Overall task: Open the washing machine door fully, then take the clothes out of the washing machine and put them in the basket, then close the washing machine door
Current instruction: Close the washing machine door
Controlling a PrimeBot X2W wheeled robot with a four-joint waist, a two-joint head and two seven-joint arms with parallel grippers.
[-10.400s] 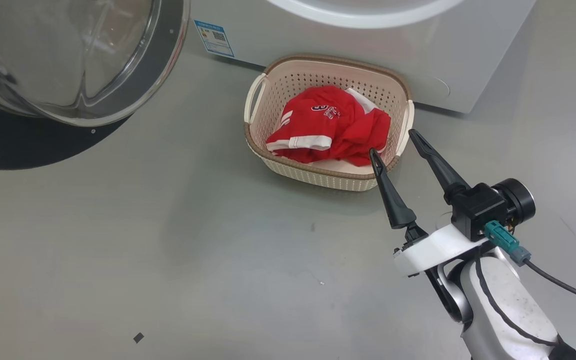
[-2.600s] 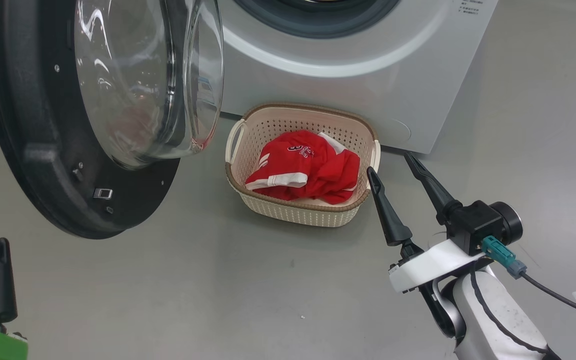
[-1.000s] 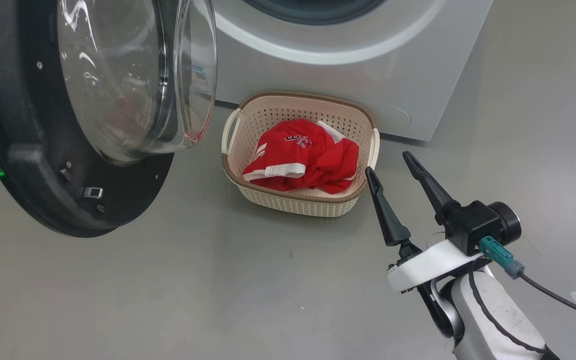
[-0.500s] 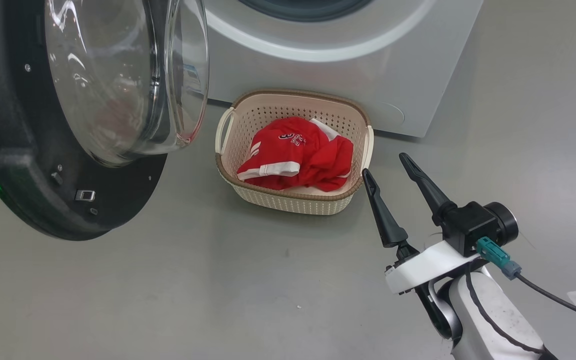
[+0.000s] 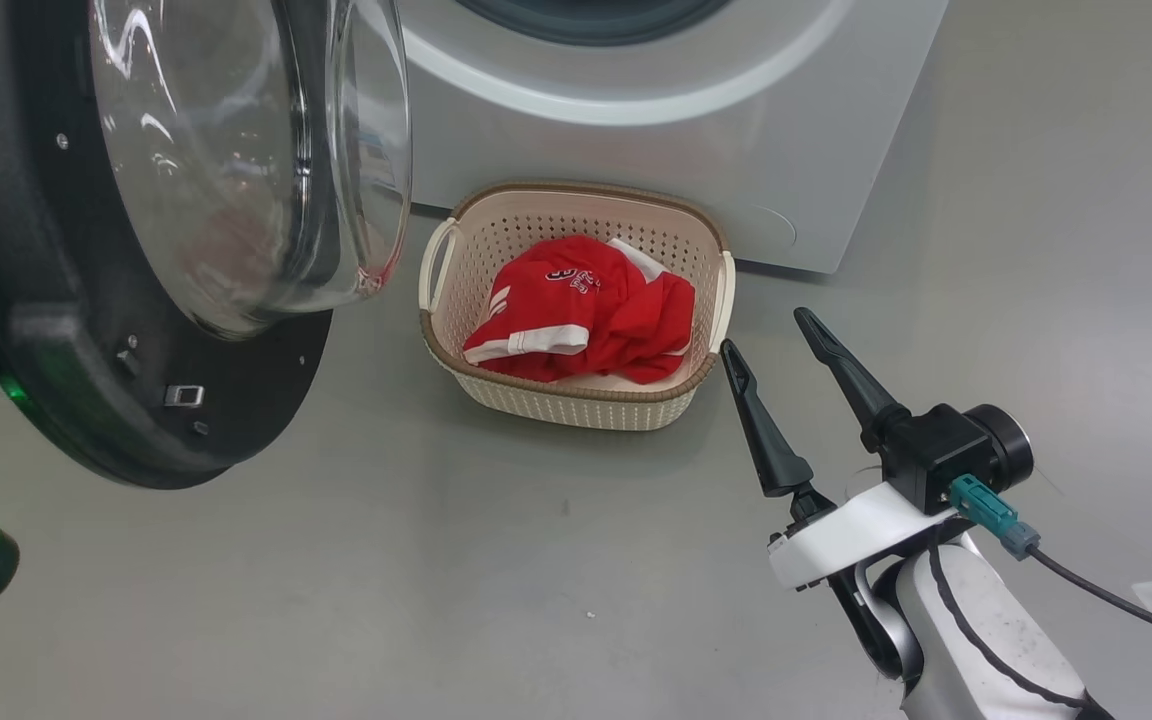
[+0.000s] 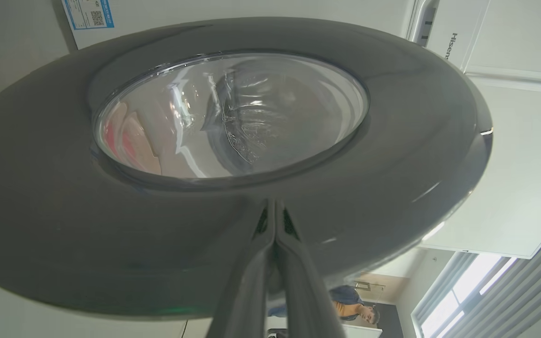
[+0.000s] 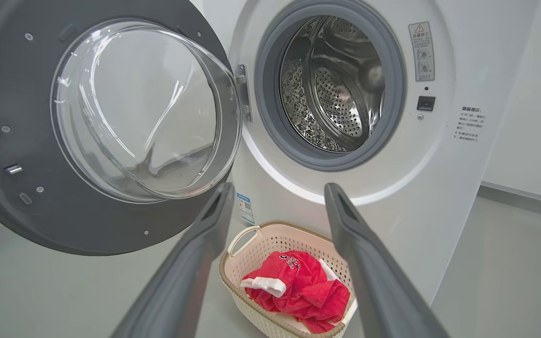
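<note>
The washing machine door (image 6: 392,155) stood swung out, its black outer face straight ahead of the left pincer (image 6: 274,206). That pincer's fingers were pressed together at the rim below the glass, contact unclear. The left arm was nearer. The right pincer (image 5: 764,329) hung spread beside one basket (image 5: 576,188), which sat on the floor against one washing machine (image 5: 656,140) and held one heap of red clothes (image 5: 586,320).

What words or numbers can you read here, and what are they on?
"Hisense": brand name on the washing machine.
Blue sticker on its front: QR code and print, too small to read.
Warning label beside the drum opening: triangle sign, print too small.
Grey print below that label: too small.
Logo on the clothes: too blurred.
</note>
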